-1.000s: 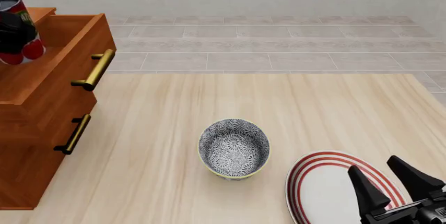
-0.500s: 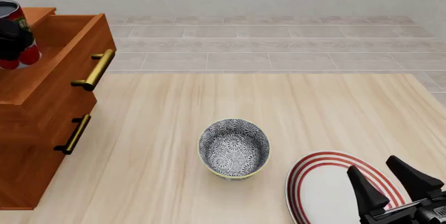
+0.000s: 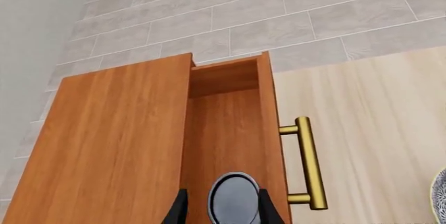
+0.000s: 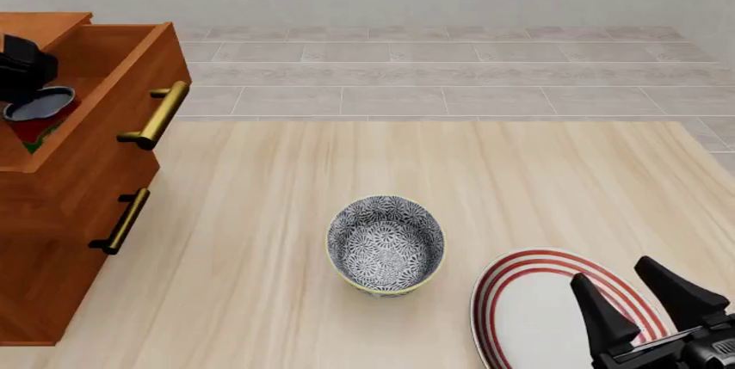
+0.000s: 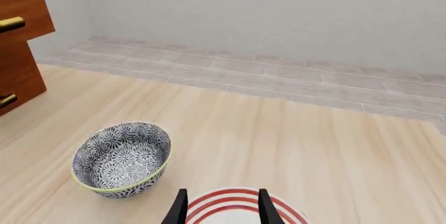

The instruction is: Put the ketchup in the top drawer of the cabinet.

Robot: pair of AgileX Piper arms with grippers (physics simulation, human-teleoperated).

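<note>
Ketchup point(image 4: 37, 104): below open left gripper point(image 3: 223, 211), lowered inside open top drawer point(image 3: 230, 130) of cabinet point(image 4: 58, 206), already released. Right gripper point(image 4: 643, 300): fingers apart, empty, parked over striped plate point(image 4: 517, 300).

ketchup point(image 4: 34, 115) label mostly hidden in top drawer point(image 4: 109, 98), cabinet point(image 4: 46, 240) cut off at left edge

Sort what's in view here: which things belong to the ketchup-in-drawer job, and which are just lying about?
Job: ketchup, lowered into the open top drawer of the cabinet, below the open left gripper fingers.

Lying about: patterned bowl, red-ringed plate, with the open right gripper over the plate.
</note>
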